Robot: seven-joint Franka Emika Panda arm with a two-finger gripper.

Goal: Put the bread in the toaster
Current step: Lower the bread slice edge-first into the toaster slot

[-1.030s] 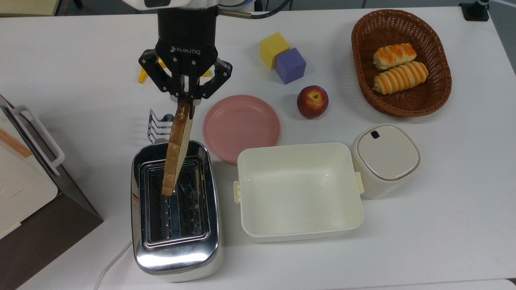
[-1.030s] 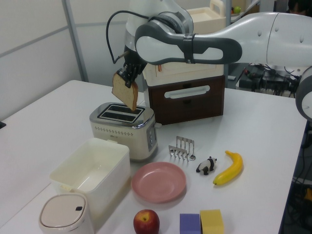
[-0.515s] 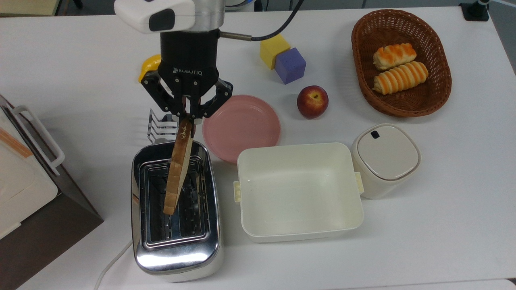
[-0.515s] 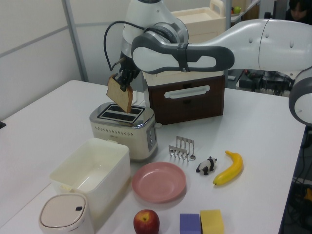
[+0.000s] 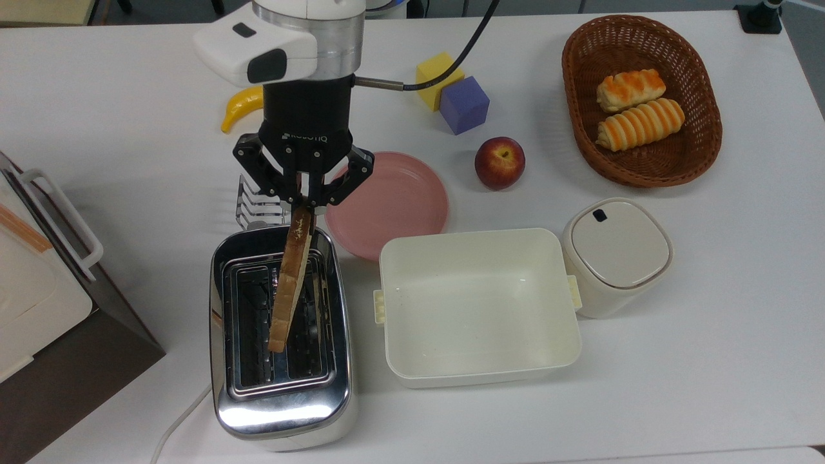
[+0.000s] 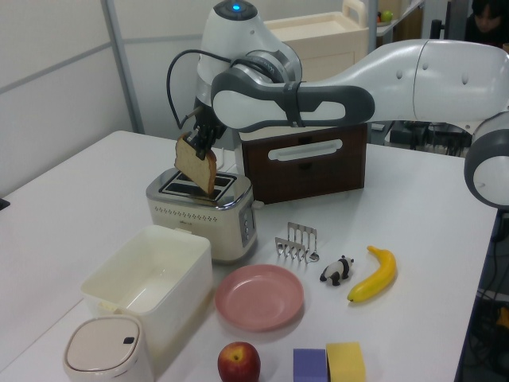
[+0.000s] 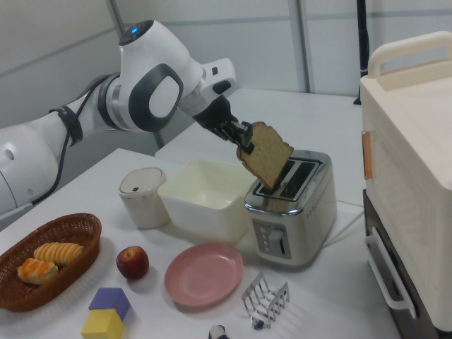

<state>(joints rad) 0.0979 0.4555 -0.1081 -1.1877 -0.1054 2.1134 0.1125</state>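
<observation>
My gripper (image 5: 303,207) (image 6: 197,146) (image 7: 245,138) is shut on the top edge of the bread (image 5: 290,283) (image 6: 196,165) (image 7: 265,157), a tan slice with a dark crust. The slice hangs tilted, edge-on in the top view, just above the chrome toaster (image 5: 281,399) (image 6: 203,215) (image 7: 292,219). Its lower end hovers over the strip between the two slots in the top view. In the right view the slice's bottom corner sits at about the level of the toaster's top.
A wire toast rack (image 5: 254,202) and pink plate (image 5: 393,201) lie behind the toaster, a cream tub (image 5: 478,303) and lidded canister (image 5: 615,254) at the top view's right. Banana (image 5: 240,104), cubes (image 5: 451,93), apple (image 5: 499,161) and roll basket (image 5: 640,103) stand further back. A brown cabinet (image 5: 58,309) stands at the top view's left.
The gripper has carried the bread toward the near end of the toaster and lower, so the slice now hangs along the toaster's top.
</observation>
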